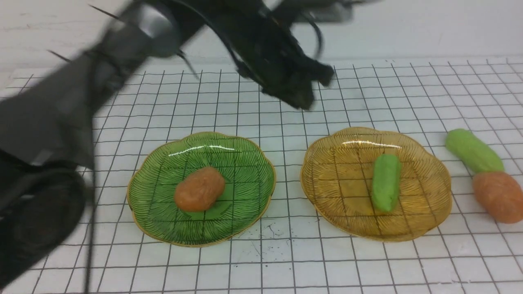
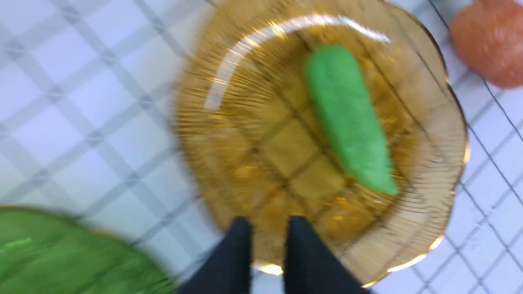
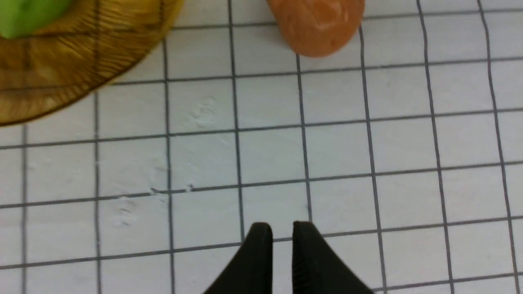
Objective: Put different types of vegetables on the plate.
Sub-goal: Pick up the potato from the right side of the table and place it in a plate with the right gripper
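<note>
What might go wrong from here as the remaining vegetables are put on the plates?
The loose cucumber touches the loose potato, so grasping one might nudge the other. The cucumber on the amber plate lies right of center and could be bumped if another cucumber comes down there.

Glossy, seemingly glass, ribbed 2 plates [image 1: 335, 175].

A scalloped amber glass plate [image 2: 282, 155] on the grid-patterned counter [image 2: 81, 118] holds a green cucumber-like piece [image 2: 349, 118] lying lengthwise; just beside its rim sits an orange-brown lump, seemingly a potato [image 2: 492, 43], partly cut off. Near the amber plate is part of a green plate [image 2: 69, 253], and the pincer's [image 2: 267, 241] blurred, empty tips stand slightly apart
</note>
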Robot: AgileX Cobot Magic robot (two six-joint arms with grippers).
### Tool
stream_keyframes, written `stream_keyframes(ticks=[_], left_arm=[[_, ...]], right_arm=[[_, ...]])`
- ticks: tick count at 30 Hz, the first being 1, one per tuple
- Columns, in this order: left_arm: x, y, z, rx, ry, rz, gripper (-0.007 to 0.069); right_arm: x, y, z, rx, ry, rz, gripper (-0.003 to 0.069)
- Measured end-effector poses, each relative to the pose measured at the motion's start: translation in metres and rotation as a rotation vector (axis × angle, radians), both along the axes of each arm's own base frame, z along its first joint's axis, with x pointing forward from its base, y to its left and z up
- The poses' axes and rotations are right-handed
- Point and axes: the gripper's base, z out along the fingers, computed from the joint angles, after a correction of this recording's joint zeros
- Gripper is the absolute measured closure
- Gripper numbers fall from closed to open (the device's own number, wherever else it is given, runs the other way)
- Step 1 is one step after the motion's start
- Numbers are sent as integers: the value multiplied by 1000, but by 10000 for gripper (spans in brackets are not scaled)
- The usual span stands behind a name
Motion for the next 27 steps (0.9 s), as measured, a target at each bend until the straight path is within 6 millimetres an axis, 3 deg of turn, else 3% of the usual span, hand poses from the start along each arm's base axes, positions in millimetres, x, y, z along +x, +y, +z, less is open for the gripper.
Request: stream_keyframes(ticks=[2,3,4,5,6,10,11,14,18,21,26,27], left_arm=[[-8,33,21,29,-36,51,618],[-8,36,22,33,-39,55,622],[-19,59,32,62,-49,95,629],[-20,62,36,63,-58,100,630],[-33,84,40,94,-50,135,632],[-55,110,45,127,-37,169,632],[-65,121,46,140,-25,183,632],[-73,131,45,149,-11,199,632],[-73,133,40,156,5,204,632],[-69,132,33,162,23,203,632],[-63,131,24,170,48,200,632],[-62,130,23,171,52,200,632]], right_arm=[[21,-2,-11,-18,64,-11,594],[23,-2,-11,-19,68,-12,594],[34,-3,-13,-26,85,-16,594],[37,-4,-13,-27,88,-16,594],[51,-8,-14,-26,98,-33,594],[76,-18,-8,-17,82,-75,594],[93,-23,-6,-7,75,-90,588],[109,-25,-7,-2,76,-81,562],[134,-26,-15,5,95,-63,442],[147,-28,-28,-6,110,-56,252],[159,-33,-52,-41,139,-65,29],[161,-34,-57,-50,147,-65,13]])
